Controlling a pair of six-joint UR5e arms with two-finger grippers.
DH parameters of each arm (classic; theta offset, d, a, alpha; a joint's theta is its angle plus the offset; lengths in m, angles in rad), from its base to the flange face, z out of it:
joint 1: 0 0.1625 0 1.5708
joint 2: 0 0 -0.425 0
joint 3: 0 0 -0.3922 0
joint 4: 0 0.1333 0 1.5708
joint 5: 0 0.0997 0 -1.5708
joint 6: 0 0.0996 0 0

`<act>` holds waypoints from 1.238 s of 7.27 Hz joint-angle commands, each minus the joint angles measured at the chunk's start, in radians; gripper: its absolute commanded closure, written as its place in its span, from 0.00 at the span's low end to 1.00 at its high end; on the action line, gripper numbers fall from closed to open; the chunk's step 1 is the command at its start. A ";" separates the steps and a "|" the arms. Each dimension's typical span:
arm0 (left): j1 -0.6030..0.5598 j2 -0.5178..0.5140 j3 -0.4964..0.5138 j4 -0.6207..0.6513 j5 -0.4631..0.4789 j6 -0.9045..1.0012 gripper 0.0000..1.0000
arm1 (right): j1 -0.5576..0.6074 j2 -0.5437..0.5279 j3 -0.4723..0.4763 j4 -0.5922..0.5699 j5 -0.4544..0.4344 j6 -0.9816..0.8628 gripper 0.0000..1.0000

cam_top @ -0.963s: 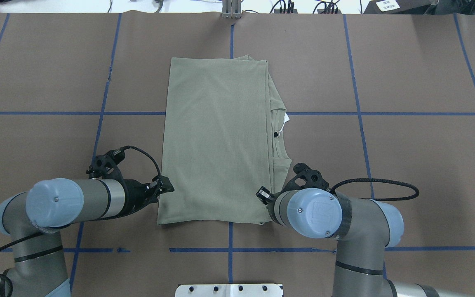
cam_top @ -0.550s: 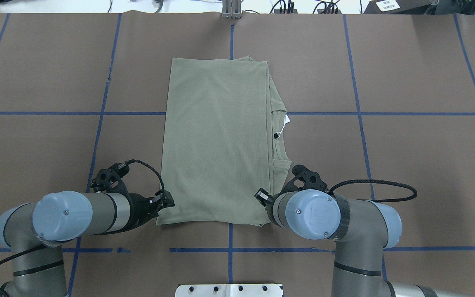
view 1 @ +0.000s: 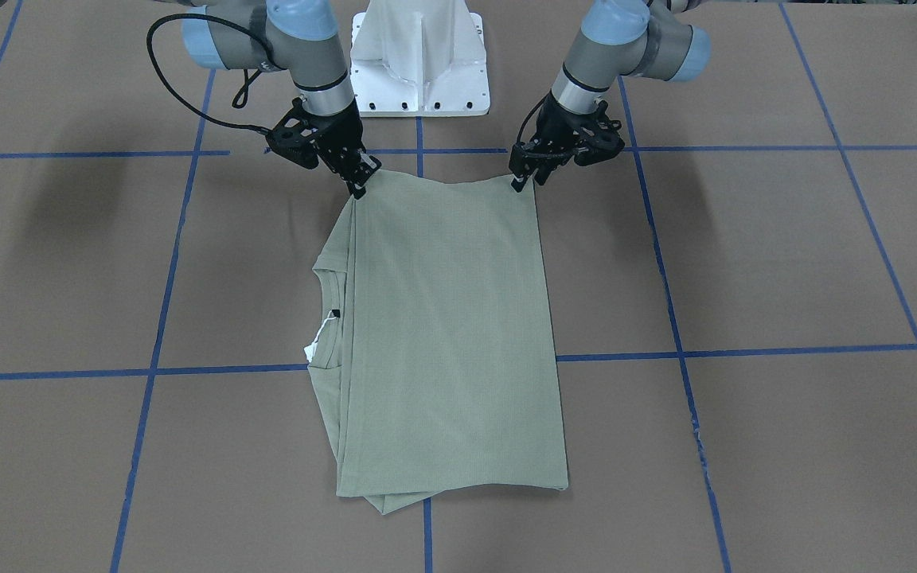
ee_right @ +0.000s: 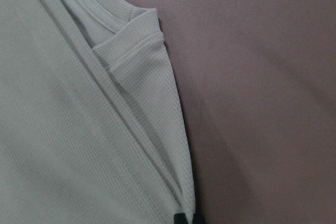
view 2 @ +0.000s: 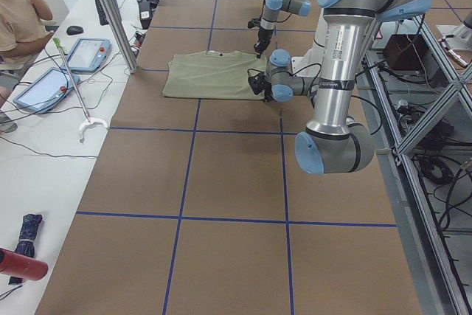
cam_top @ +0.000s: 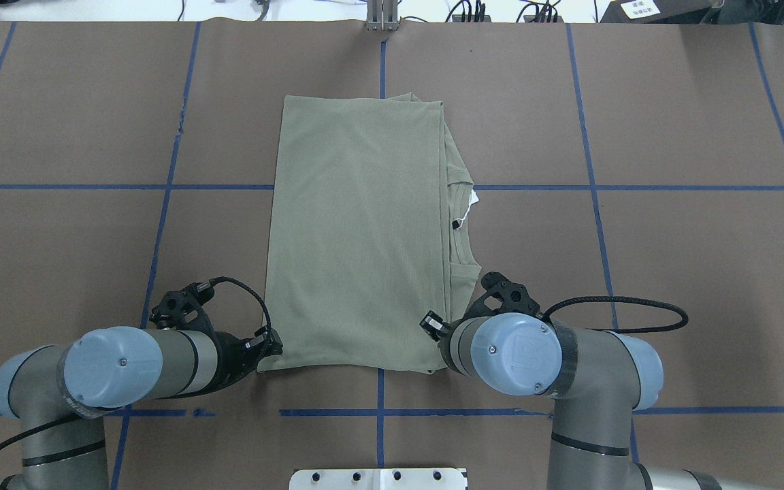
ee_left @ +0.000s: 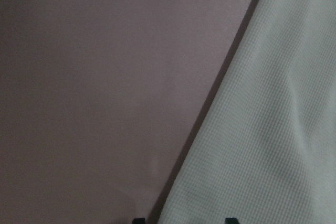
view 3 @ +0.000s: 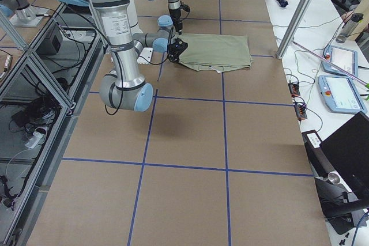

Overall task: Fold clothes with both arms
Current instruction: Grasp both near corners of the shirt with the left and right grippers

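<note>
On the brown taped table [view 1: 745, 263], the shirt [view 1: 442, 334] lies folded, stretching away from the right gripper [view 1: 359, 185], pinched on one near corner, and the left gripper [view 1: 520, 181], spread astride the other (unclosed), so lifting now would probably skew the fold.

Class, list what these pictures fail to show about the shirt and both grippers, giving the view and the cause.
1. Right gripper: overhead view, fingertips hidden under its own wrist.
2. Left gripper: left wrist view, fingers cut off by the bottom edge.
3. Tag print: too small in every view.
4. Sleeves: folded under the shirt top layer, all views.
</note>
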 commanded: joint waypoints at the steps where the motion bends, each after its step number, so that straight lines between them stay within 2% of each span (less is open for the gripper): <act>1: 0.002 -0.003 -0.004 0.002 -0.001 -0.001 0.75 | 0.001 0.003 0.002 0.000 -0.001 0.002 1.00; 2: 0.002 -0.005 -0.007 0.004 -0.002 -0.001 1.00 | 0.003 0.005 0.003 0.002 -0.001 0.004 1.00; 4: 0.002 -0.007 -0.013 0.004 -0.005 -0.001 1.00 | 0.003 0.003 0.006 0.000 -0.001 0.004 1.00; 6: 0.002 0.010 -0.109 0.014 -0.014 -0.003 1.00 | 0.006 -0.008 0.038 0.000 -0.004 0.005 1.00; 8: 0.032 0.015 -0.267 0.060 -0.032 -0.104 1.00 | -0.004 -0.125 0.240 -0.002 0.008 0.007 1.00; 9: 0.031 0.006 -0.339 0.073 -0.047 -0.106 1.00 | -0.001 -0.132 0.297 -0.002 0.002 0.007 1.00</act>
